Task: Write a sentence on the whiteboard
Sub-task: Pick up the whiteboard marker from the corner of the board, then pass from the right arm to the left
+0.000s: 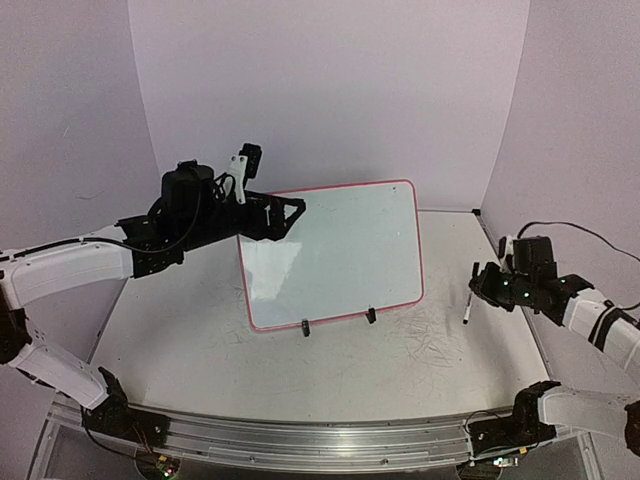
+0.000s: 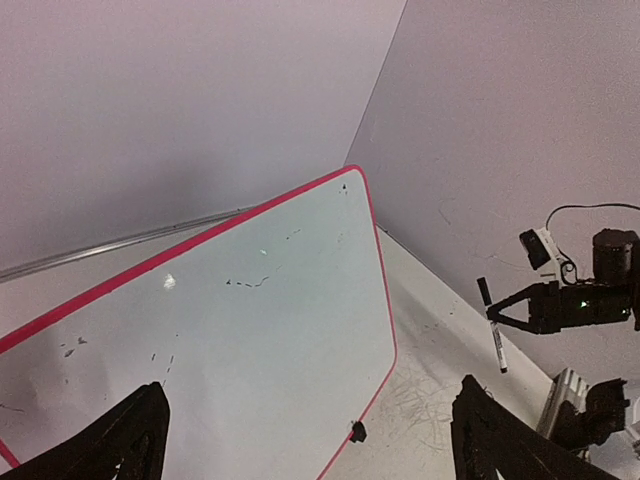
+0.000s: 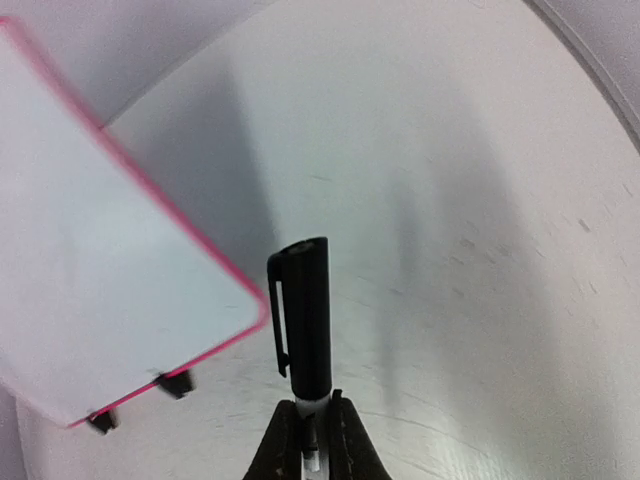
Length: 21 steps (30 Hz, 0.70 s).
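The right gripper (image 3: 312, 405) pinches a capped marker (image 3: 303, 310) for writing beside the bare whiteboard (image 1: 340, 250); the left gripper (image 2: 312, 400) gapes empty, seemingly to steady it.

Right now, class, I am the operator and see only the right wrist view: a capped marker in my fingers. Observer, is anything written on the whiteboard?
Observer: Nothing legible. The left wrist view shows the whiteboard bare but for faint specks.
Operator: Where is the left gripper?
Observer: In the top view the left gripper sits by the board's upper left corner, jaws wide open.
Operator: And my marker?
Observer: The marker hangs nearly upright, right of the board and apart from it.
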Motion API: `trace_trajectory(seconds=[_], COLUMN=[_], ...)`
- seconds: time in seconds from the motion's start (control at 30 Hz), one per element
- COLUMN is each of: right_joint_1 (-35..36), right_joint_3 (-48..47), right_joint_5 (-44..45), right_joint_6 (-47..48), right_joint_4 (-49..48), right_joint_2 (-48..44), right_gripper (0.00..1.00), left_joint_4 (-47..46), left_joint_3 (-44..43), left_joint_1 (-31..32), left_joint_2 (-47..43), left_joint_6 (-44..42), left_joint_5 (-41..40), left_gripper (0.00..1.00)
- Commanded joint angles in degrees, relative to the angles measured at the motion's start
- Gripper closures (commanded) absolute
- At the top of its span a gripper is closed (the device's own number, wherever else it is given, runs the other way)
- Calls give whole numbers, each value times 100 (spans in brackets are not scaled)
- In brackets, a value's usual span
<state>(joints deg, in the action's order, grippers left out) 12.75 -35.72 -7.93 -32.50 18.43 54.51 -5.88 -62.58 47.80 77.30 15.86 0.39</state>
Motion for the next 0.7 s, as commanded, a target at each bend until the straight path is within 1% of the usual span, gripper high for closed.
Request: trace_trajectory(seconds=[0.0,0.1,0.2,0.23,0.33,0.4,0.43,0.57,0.67], right_joint_1=[726,1451,1818,1931,2264,2371,2436,2631,2731], right_joint_3=[-904,-1492,-1928,-2066,-2317,-2398,-2431,-2562,-2579], right_joint_5=[-2300,-2549,-2925,-2997,-3021,-3029,-3023,-2998,-2967], right_joint_6=[2330,2995,3338,3436,3637,3753,3799,3871,3886], right_joint_4=[-981,-891,-825,-824,-831,-849,-850,-850,-887], right_joint_2=[105,587,1203,1353,1712,1883,1965,2180,2228], right_gripper=[100,100,100,100,100,100,100,100,100], left_joint_4=[-189,-184,-177,-176,-176,-179,-177,-169,-107], left_joint_3=[-810,-1327,-1796,-1923,-1985,-1934,-1902,-1742,-1736], left_joint_1=[-293,-306,-310,-305,-306,-297,-287,-207,-147], left_joint_2=[526,1076,1664,1843,2073,2175,2199,2325,2452], left_joint_6=[771,1150,1673,1818,2140,2235,2284,2415,2479], left_joint_5=[1940,3246,4328,4539,4745,4940,4971,4966,4863], left_gripper=[1,1,1,2,6,12,15,22,35])
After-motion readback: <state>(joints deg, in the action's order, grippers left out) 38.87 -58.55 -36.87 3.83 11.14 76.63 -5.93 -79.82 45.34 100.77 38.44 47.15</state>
